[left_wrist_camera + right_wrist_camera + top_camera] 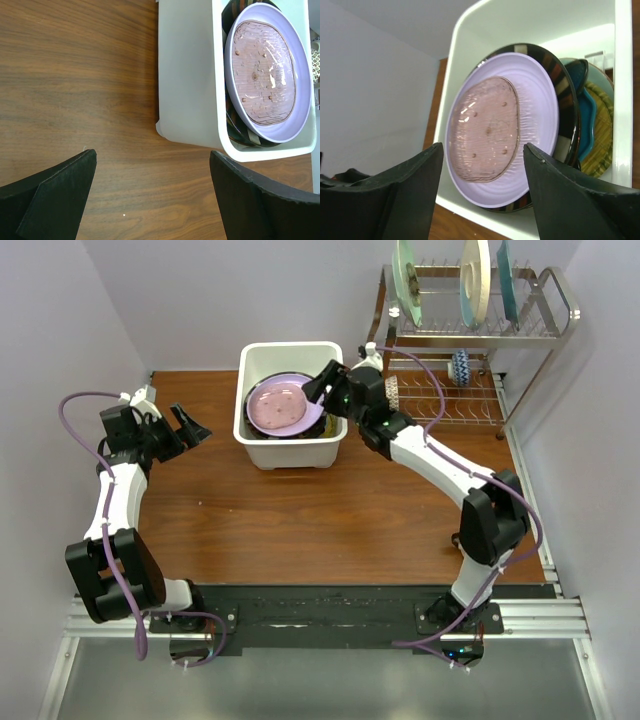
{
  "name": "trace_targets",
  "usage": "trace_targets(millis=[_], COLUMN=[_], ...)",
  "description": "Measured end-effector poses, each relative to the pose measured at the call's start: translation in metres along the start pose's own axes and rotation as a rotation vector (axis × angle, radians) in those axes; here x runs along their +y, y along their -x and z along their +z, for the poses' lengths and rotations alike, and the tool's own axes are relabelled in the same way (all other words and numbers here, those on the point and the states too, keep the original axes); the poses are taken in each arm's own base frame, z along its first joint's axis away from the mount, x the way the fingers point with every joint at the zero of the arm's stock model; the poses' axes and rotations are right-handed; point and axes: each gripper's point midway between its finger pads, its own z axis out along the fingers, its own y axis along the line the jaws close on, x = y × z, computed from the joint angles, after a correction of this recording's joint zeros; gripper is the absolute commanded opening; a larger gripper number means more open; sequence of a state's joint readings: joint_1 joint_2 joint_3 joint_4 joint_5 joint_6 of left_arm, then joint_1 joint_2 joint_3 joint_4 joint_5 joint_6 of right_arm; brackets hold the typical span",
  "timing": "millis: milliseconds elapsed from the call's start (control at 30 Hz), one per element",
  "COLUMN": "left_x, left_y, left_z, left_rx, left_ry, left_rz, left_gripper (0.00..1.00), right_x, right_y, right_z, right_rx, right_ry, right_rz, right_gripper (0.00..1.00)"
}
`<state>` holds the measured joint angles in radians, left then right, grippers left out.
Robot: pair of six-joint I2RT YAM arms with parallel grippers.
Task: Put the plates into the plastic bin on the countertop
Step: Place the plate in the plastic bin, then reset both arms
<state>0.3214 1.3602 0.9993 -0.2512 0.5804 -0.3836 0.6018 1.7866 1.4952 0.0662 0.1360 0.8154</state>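
Note:
The white plastic bin point(290, 445) stands on the wooden countertop point(300, 510) at the back middle. In it a lilac plate point(304, 418) lies on top, with a pinkish clear glass plate point(275, 406) on it. In the right wrist view the lilac plate point(540, 105) and glass plate point(487, 130) rest on a black-rimmed striped plate point(565, 85), with a blue star-shaped plate point(585, 115) beneath. My right gripper point(322, 383) is open and empty above the bin's right rim. My left gripper point(190, 428) is open and empty over the wood, left of the bin point(187, 75).
A metal wire rack point(520, 335) stands at the back right and holds three large plain plates point(470, 280) upright. A blue dotted piece point(460, 367) sits on its lower shelf. Walls close in on the left and right. A black rail point(320, 605) runs along the near edge.

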Motion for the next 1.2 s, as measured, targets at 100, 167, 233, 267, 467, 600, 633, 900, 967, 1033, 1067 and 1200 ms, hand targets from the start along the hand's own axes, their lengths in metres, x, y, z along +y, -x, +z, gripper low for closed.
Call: trace_targets(millis=[100, 167, 233, 267, 467, 600, 633, 900, 967, 1033, 1067, 1200], left_x=[0.0, 0.0, -0.002, -0.003, -0.016, -0.042, -0.05, -0.068, -0.068, -0.069, -0.069, -0.066], left_y=[0.0, 0.0, 0.0, 0.0, 0.004, 0.005, 0.003, 0.001, -0.005, -0.009, -0.012, -0.017], left_z=[0.0, 0.0, 0.0, 0.0, -0.008, -0.013, -0.014, -0.021, -0.019, -0.018, -0.018, -0.019], left_rx=[0.0, 0.0, 0.001, 0.001, -0.038, -0.075, -0.082, -0.127, -0.116, -0.107, -0.102, -0.094], left_ry=[0.0, -0.002, -0.011, -0.017, -0.027, -0.017, -0.018, 0.077, 0.117, 0.145, 0.162, 0.228], left_rz=[0.0, 0.001, 0.003, 0.004, 0.054, 0.163, 0.194, 0.345, 0.375, 0.394, 0.405, 0.438], left_gripper=[1.0, 1.0, 1.0, 1.0, 1.0, 1.0, 1.0, 1.0, 1.0, 1.0, 1.0, 1.0], right_x=[0.011, 0.017, 0.022, 0.024, 0.028, 0.024, 0.022, -0.02, -0.037, -0.056, -0.064, -0.108], right_y=[0.014, 0.021, 0.027, 0.029, 0.04, 0.048, 0.05, 0.064, 0.061, 0.053, 0.049, 0.017], right_z=[-0.013, -0.02, -0.026, -0.029, -0.053, -0.076, -0.082, -0.138, -0.147, -0.152, -0.153, -0.156], right_rx=[-0.027, -0.04, -0.048, -0.05, -0.052, -0.044, -0.043, -0.06, -0.052, -0.024, -0.01, 0.097], right_ry=[0.028, 0.042, 0.056, 0.059, 0.058, 0.03, 0.023, -0.15, -0.205, -0.26, -0.282, -0.374], right_rz=[-0.008, -0.015, -0.028, -0.036, -0.122, -0.216, -0.234, -0.411, -0.447, -0.478, -0.489, -0.532], right_gripper=[0.81, 0.86, 0.9, 0.93, 0.99, 0.99, 0.99, 0.99, 0.99, 0.99, 0.99, 0.99])
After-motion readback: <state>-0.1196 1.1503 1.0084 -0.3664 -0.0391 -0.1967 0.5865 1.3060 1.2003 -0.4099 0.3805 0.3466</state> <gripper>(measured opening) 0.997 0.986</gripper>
